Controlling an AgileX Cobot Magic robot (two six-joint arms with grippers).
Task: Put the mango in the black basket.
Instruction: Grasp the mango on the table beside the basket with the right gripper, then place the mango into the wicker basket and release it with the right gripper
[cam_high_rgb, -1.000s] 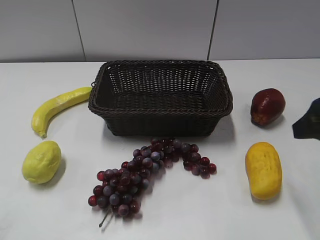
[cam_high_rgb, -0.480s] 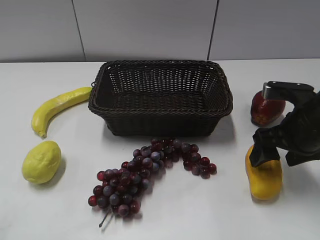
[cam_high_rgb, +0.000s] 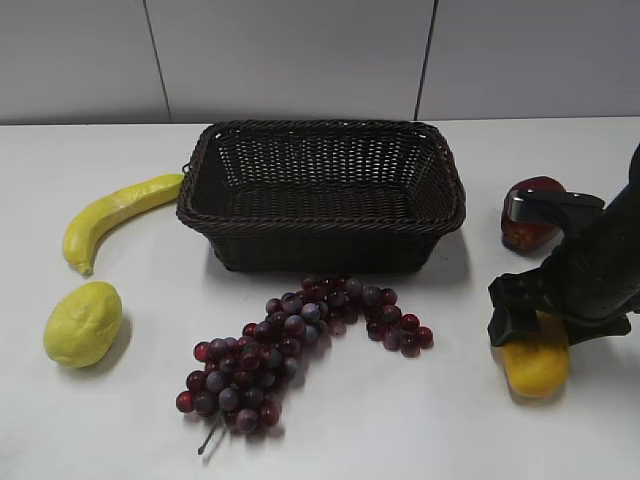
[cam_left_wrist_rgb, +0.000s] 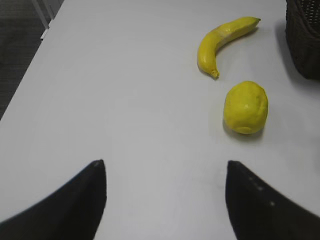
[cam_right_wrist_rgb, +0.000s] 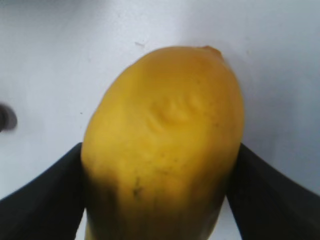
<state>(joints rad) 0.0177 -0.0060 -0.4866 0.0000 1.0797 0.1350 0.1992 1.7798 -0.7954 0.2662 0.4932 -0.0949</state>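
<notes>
Smooth orange-yellow oblong mango (cam_right_wrist_rgb: 165, 145) lying between right pincer (cam_right_wrist_rgb: 160, 190) fingers; left pincer (cam_left_wrist_rgb: 165, 197) open, woven basket (cam_high_rgb: 322, 195) apart.

Banana (cam_left_wrist_rgb: 225, 41) and lemon (cam_left_wrist_rgb: 245, 107) on white table (cam_left_wrist_rgb: 125, 90); basket (cam_left_wrist_rgb: 304, 37) corner at right; jaws apart.

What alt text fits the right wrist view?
A mango fills most of the frame, lying on a white table with one dark finger of the right gripper on each side of it. Whether the fingers are gripping it cannot be told.
</notes>
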